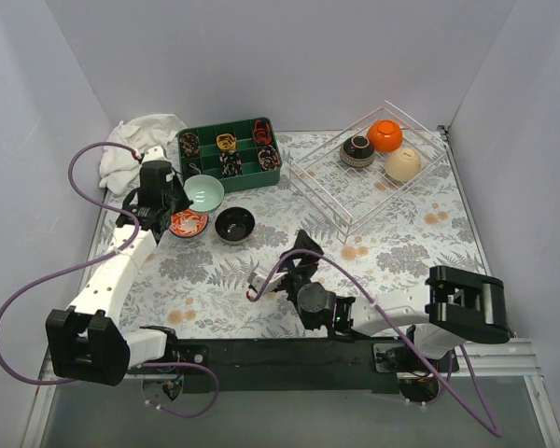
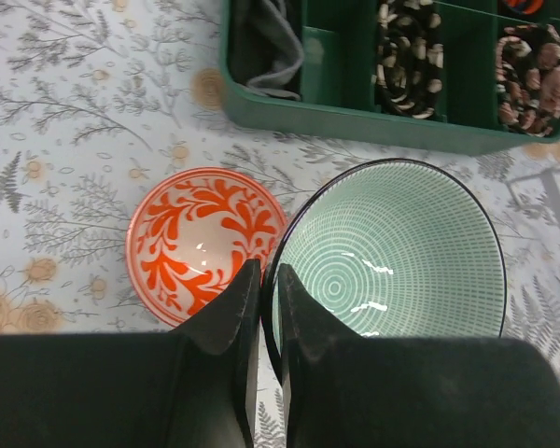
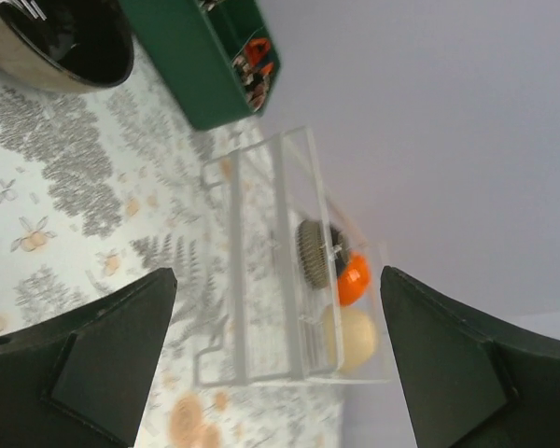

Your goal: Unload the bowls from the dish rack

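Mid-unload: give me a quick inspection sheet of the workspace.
Surface: floral tablecloth, lying flat.
Job's things: dish rack holds dark ribbed bowl, orange bowl, cream bowl; mint bowl, red-patterned bowl, black bowl are out.
Clutter: green tray of small items; white towel.
Claws: left claw shut on mint bowl's rim; right claw open, empty.
Cables: purple cables loop off both arms.
Surroundings: plain walls.

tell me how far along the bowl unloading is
Done: the red-patterned bowl and black bowl sit on the table. In hand: the left gripper is shut on the rim of the green bowl. Left: the dark bowl, orange bowl and cream bowl in the dish rack.
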Motion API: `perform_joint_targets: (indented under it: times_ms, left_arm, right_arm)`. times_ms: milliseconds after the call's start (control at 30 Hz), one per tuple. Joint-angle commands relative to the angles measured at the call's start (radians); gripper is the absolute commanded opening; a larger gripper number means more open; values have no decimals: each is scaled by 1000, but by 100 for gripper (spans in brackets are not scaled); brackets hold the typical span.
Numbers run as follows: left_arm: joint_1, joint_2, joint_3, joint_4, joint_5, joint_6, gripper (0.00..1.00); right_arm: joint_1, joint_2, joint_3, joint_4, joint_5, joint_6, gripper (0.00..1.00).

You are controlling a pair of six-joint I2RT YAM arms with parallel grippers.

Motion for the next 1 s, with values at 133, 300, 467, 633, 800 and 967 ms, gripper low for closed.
perform_joint_targets:
  times_ms: [133,300,467,633,800,967]
  left_arm:
    - [59,-34,-112,137,-91,15,0]
    - [91,-11,-160,219,-89,10,0]
    - [111,40,-165,257,-77,7,0]
    - [147,98,-162,266,-63,-3,0]
    - [150,108,-174,265,-85,7,1]
    - [150,111,-189,277,-80,15,23]
  right_arm:
    - [-168,-235,82,-656,-218,691,97]
    - [-245,-333,99,-754,-349,861,97]
    - [-299,-379,102,-794,-416,918,97]
    - [-325,-394,99,-805,-435,944,97]
    - [-334,-396,88,-805,-429,952,97]
    - [-343,-401,89,-804,-436,966,97]
